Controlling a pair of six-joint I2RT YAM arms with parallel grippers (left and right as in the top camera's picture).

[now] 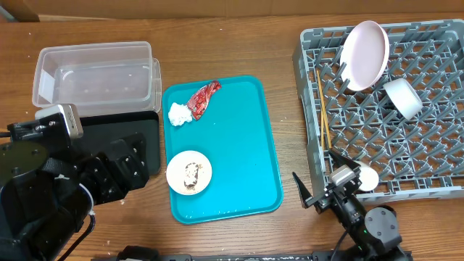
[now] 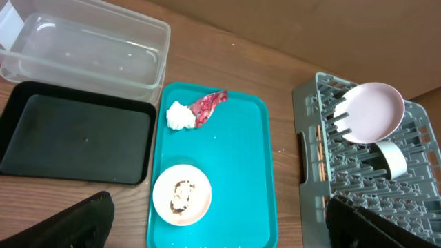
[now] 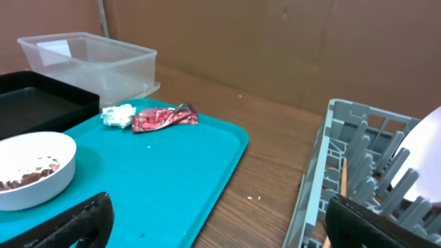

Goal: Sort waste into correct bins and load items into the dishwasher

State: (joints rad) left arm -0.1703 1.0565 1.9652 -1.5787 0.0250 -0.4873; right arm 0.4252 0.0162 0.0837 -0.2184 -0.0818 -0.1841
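Note:
A red wrapper (image 1: 204,98) and a white napkin (image 1: 178,114) lie at the far end of the teal tray (image 1: 239,145). A small white bowl (image 1: 189,172) with rice and brown scraps sits at its near left. The clear tub (image 1: 94,72) and black tray (image 1: 145,141) are to the left. The grey dish rack (image 1: 384,123) holds a pale plate (image 1: 365,54), a white bowl (image 1: 403,98), a small white cup (image 1: 367,178) and chopsticks (image 1: 321,109). My left gripper (image 2: 227,227) is open and empty above the black tray. My right gripper (image 3: 220,231) is open and empty between teal tray and rack.
The left arm (image 1: 43,188) covers the near part of the black tray. The right arm (image 1: 362,217) sits at the rack's near left corner. Bare wooden table (image 1: 290,109) separates the teal tray and the rack.

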